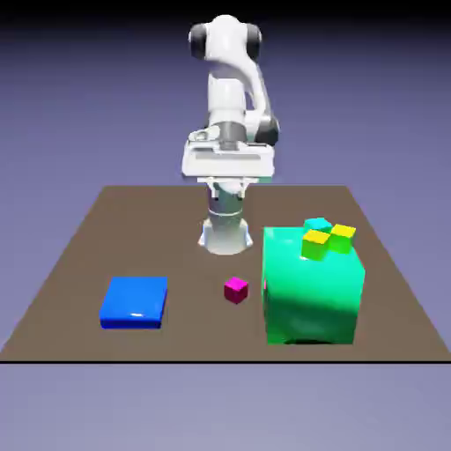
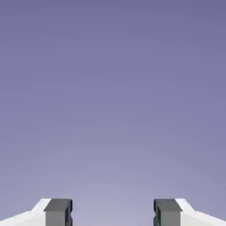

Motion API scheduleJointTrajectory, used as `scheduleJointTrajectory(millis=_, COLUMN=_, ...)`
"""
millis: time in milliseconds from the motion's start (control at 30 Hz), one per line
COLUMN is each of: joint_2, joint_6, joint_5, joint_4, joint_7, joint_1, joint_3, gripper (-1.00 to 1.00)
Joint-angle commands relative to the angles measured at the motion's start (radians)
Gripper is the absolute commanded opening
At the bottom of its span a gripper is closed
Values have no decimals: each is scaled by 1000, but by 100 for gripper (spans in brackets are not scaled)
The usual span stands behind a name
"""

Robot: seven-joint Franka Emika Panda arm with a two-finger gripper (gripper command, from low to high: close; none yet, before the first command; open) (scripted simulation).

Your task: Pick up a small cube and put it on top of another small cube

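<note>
Lower right of the exterior view, a big glossy green block point(image 1: 310, 295) bears yellow and cyan small cubes point(image 1: 316, 245); left of it sits the tiny magenta-pink cube point(image 1: 236, 291). The white two-finger gripper point(image 2: 113, 212) stands open.

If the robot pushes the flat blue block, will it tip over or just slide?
The blue block would probably slide, not tip, because it is wide and low. It would likely stay stiff, since its edges look straight and hard. Its shiny top might make it a bit slippery to grip.
</note>
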Motion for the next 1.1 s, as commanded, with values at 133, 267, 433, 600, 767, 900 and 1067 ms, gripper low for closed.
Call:
scheduleJointTrajectory(millis=133, joint_2=181, joint_6=-217, joint_5=95, joint_4=69, joint_7=48, joint_1=-12, joint_3=-24, gripper=0)
scheduleJointTrajectory(millis=267, joint_2=326, joint_6=-391, joint_5=171, joint_4=124, joint_7=86, joint_1=-22, joint_3=-44, gripper=0)
scheduleJointTrajectory(millis=433, joint_2=507, joint_6=-608, joint_5=266, joint_4=193, joint_7=134, joint_1=-34, joint_3=-68, gripper=0)
scheduleJointTrajectory(millis=600, joint_2=689, joint_6=-826, joint_5=361, joint_4=262, joint_7=182, joint_1=-46, joint_3=-92, gripper=0)
scheduleJointTrajectory(millis=767, joint_2=814, joint_6=-975, joint_5=427, joint_4=310, joint_7=215, joint_1=-54, joint_3=-109, gripper=0)
scheduleJointTrajectory(millis=900, joint_2=933, joint_6=-812, joint_5=523, joint_4=258, joint_7=150, joint_1=-40, joint_3=-54, gripper=0)
scheduleJointTrajectory(millis=1067, joint_2=838, joint_6=-942, joint_5=446, joint_4=299, joint_7=202, joint_1=-51, joint_3=-98, gripper=-100)
